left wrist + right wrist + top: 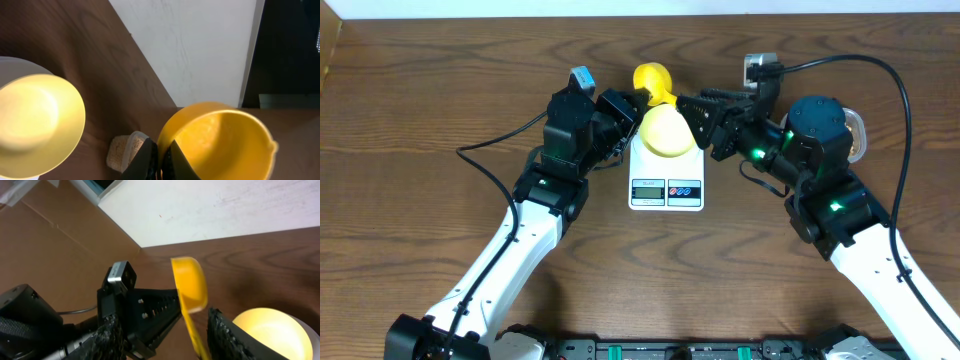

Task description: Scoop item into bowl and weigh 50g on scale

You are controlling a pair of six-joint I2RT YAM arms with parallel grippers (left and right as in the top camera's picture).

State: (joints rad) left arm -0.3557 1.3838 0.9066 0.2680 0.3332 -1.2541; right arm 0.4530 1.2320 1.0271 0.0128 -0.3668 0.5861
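The pale yellow bowl (668, 131) sits on the white scale (666, 186); it looks empty in the left wrist view (35, 117) and shows in the right wrist view (270, 332). My left gripper (636, 99) is shut on the cup's rim of a yellow scoop (653, 78), held just behind the bowl; the jaws (162, 159) pinch the rim and the scoop's cup (220, 142) looks empty. My right gripper (705, 116) is open beside the bowl's right rim; its fingers (167, 340) straddle the scoop handle (192, 325) without touching. Beans (120, 151) show in a clear tub.
The clear tub (856, 130) stands at the right, mostly hidden behind my right arm. The scale's display and two buttons (666, 188) face the front. A white wall (200, 45) runs along the table's far edge. Cables trail from both arms.
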